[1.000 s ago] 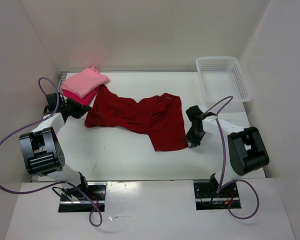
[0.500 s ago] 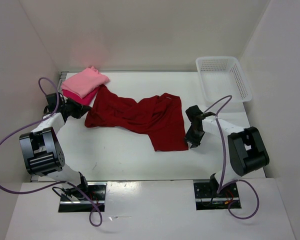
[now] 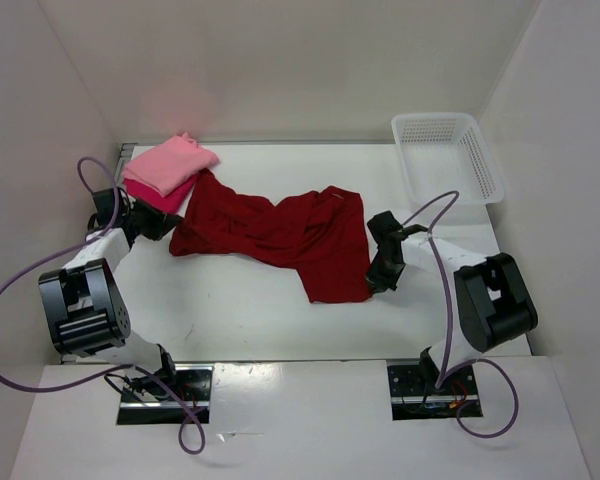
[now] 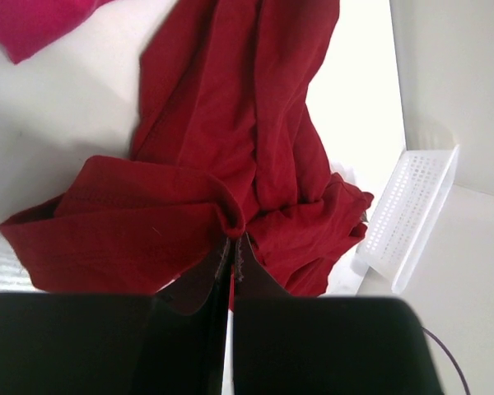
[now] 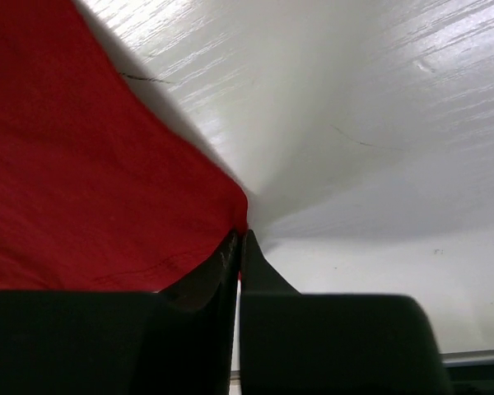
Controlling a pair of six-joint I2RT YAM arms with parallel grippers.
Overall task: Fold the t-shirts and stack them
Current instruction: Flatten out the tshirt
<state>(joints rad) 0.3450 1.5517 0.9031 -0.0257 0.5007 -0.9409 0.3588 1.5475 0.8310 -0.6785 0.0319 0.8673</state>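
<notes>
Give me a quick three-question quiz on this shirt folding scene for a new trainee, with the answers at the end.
1. True or false: the light pink shirt lies on top of the magenta shirt.
2. What is the right gripper pinching? A: the light pink shirt. B: a corner of the maroon shirt. C: nothing.
3. Fill in: the white basket sits at the far ____ corner of the table.
Key: 1 true; 2 B; 3 right.
</notes>
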